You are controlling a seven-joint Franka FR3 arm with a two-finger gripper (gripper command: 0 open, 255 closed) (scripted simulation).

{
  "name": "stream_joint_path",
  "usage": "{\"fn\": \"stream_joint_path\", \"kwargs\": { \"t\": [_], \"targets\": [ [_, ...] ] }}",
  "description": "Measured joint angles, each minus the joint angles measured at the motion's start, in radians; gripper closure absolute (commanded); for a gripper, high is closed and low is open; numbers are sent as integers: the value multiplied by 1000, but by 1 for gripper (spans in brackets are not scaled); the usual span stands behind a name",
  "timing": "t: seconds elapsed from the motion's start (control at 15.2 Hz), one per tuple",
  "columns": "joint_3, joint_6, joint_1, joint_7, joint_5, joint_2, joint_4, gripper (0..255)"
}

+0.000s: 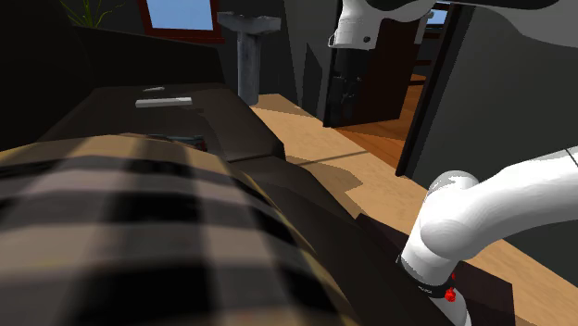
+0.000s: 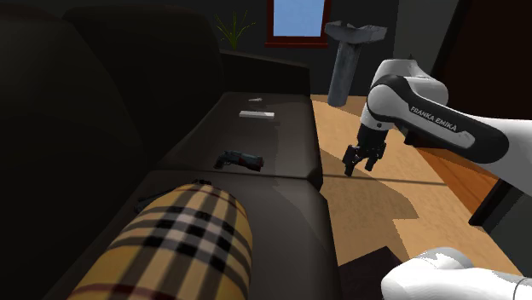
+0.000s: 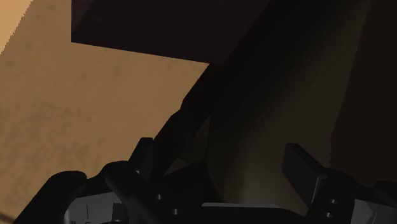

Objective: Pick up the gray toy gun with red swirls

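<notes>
While the gripper [image 2: 361, 162] hangs over the wooden floor [image 2: 384, 200] just beside the front edge of the dark sofa [image 2: 281, 136], the toy gun [image 2: 239, 159] lies on the sofa seat, apart from the gripper. It looks dark grey in the second exterior view, and red marks on it cannot be made out. It lies flat near the seam between two seat parts. A checked cushion [image 2: 183, 234] in tan, black and white lies nearer to the camera, and a flat white bar [image 2: 256, 113] lies farther back on the seat. In the wrist view the two black fingers [image 3: 145, 156] stand well apart with nothing between them, so the jaws are released. Behind them are the floor and the dark side of the sofa. A grey column [image 2: 348, 64] stands behind the white arm [image 2: 426, 111].
</notes>
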Motion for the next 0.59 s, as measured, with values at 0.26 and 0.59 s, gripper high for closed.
{"fn": "stream_joint_path", "kwargs": {
  "t": [0.26,0.59],
  "targets": [
    [16,53,21,-16,4,52,16,0],
    [62,161,68,-44,15,188,85,0]
  ]
}}
